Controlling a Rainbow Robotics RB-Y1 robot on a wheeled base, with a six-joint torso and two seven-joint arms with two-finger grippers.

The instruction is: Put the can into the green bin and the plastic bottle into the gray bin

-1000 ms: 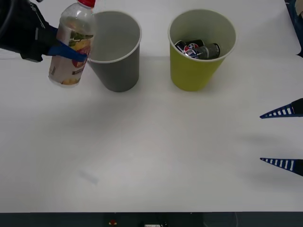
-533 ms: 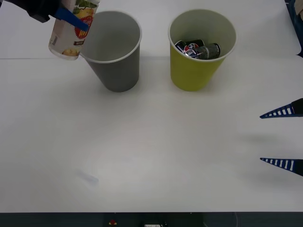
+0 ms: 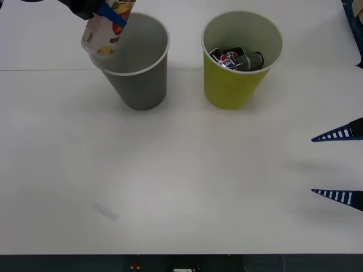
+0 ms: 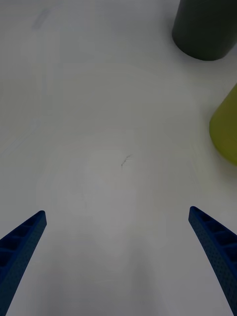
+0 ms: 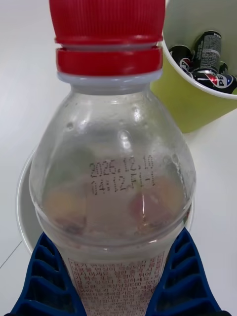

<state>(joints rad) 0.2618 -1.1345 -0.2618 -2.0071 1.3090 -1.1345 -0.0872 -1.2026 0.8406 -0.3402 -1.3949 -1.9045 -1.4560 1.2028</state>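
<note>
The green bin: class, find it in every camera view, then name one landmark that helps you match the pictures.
Front view: green bin upper middle, right of the gray bin.
Right wrist view: its wall at right edge.
Left wrist view: upper right, behind the plastic bottle.
Shared landmark: the gray bin.

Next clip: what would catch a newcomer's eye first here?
The plastic bottle, red-capped and gripped by the left gripper, hangs tilted over the back-left rim of the gray bin at the table's far left. Beside it, the green bin already holds dark cans. The right gripper waits at the right edge, jaws wide open.
</note>
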